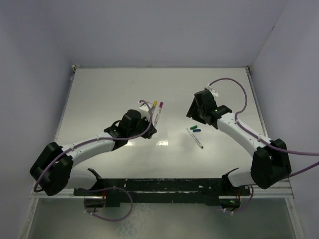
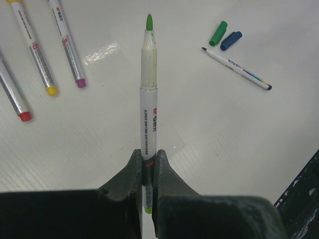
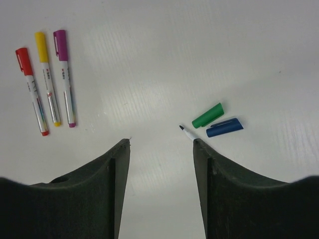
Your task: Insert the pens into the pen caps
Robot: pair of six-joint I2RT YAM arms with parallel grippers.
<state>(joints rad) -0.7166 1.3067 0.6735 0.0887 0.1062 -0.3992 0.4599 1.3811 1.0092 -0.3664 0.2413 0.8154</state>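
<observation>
The slim grey-white marker pen with a green tip [image 2: 149, 99], clenched at its rear in the left gripper [image 2: 148, 162], is best capped once the small green plastic cap [image 3: 208, 115], lying on the white table [image 3: 149, 59] just ahead of the released, empty right gripper [image 3: 162, 149], is pinched by its closed end.

Green pen [image 2: 148, 89] uncapped (tip bare); green cap [image 2: 218, 33] nr blue cap [image 2: 231, 40].

Uncapped green-tipped pen [image 2: 148, 94] tight in the left tool [image 2: 148, 163].

Tiny txt + red logo on green-tipped pen [image 2: 148, 89] barrel, too blurry to read
</observation>
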